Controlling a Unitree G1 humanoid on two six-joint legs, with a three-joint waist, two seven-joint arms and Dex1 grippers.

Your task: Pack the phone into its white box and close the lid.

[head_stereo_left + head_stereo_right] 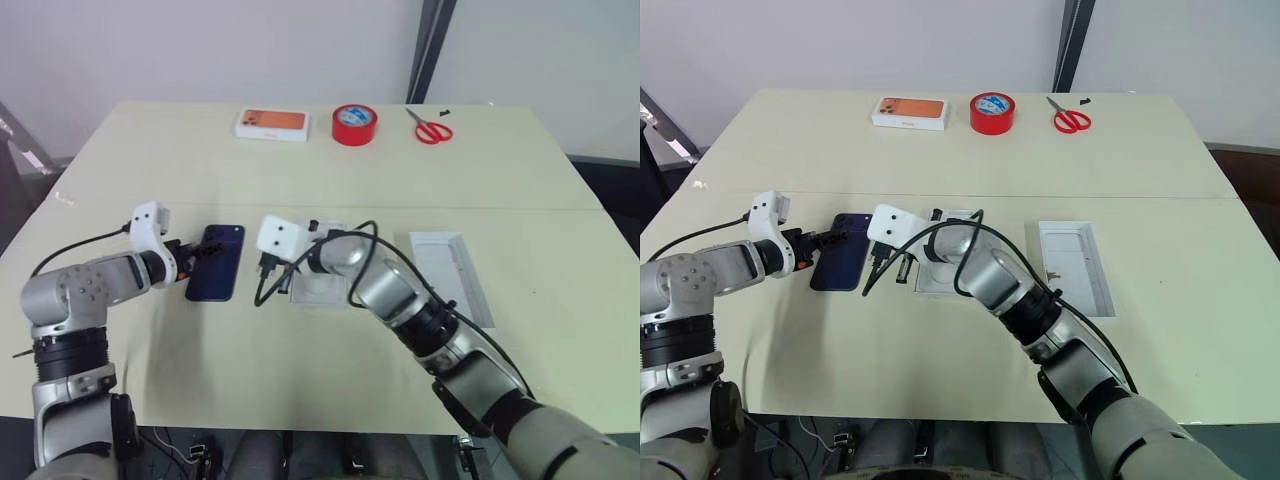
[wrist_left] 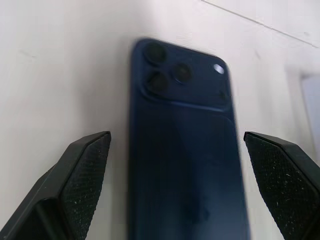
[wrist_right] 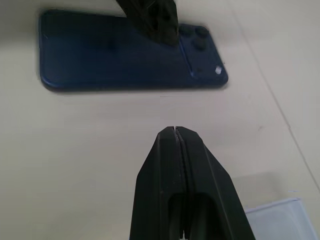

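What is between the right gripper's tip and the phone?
Only bare table: in the right wrist view, the shut right gripper points at the phone across a clear strip of tabletop.

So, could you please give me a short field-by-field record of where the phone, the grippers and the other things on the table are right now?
phone: dark blue phone flat on the table, camera side up
left gripper: left gripper open, one of its fingers either side of the phone, not closed on it
right gripper: right gripper shut, empty, beside the phone
white tray: white tray on the robot's right
far edge: orange-topped box, red tape roll, red scissors
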